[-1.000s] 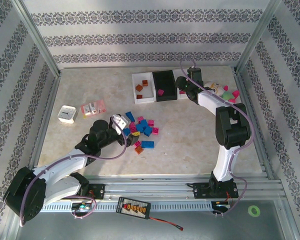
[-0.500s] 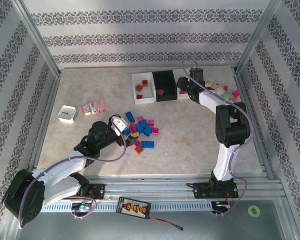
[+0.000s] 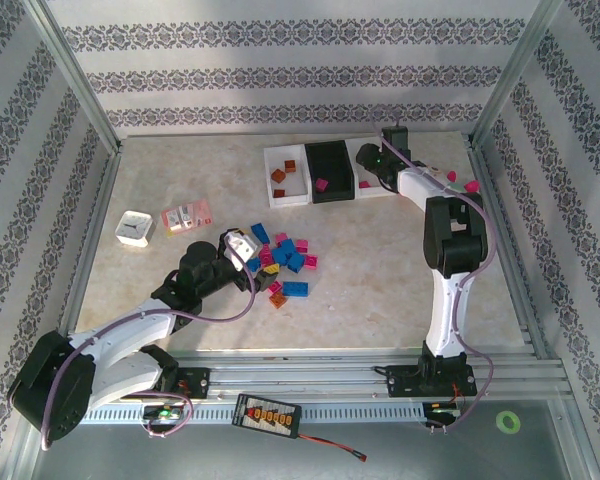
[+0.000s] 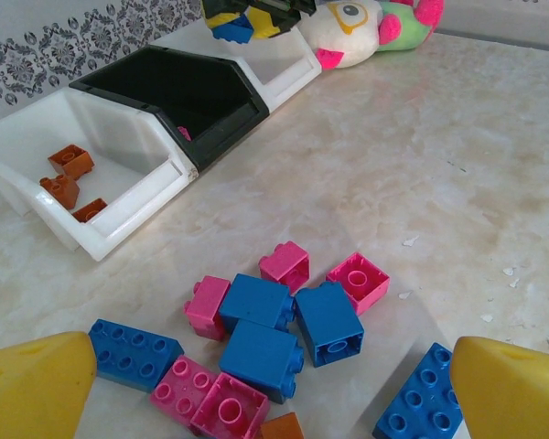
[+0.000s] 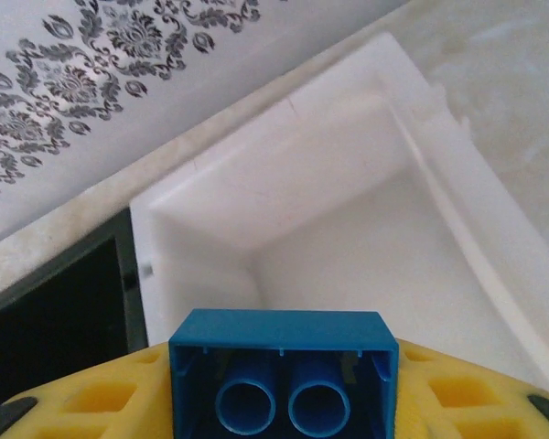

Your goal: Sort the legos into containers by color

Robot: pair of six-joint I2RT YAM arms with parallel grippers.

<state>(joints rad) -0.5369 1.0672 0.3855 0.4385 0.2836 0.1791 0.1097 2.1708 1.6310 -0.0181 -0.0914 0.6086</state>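
Blue brick [image 5: 284, 366]: hollow underside up, pinched between the yellow fingers [image 5: 82, 402] of the right gripper [image 3: 372, 160], over the white bin [image 5: 348, 210] at the table's [image 3: 380, 290] far edge.
Beside it: black bin [image 4: 192, 91], then brown-brick bin [image 4: 119, 174]; plush toy [image 4: 357, 27] crowds the right.
Left gripper [image 3: 242, 246]: spread wide, empty, above the loose bricks [image 4: 265, 338] mid-table.
Hidden: the toy is cut off.

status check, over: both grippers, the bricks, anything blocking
Left gripper open over the loose legos. Right gripper shut on blue brick, above the right white bin. Plush toy beside that bin, not under the brick.
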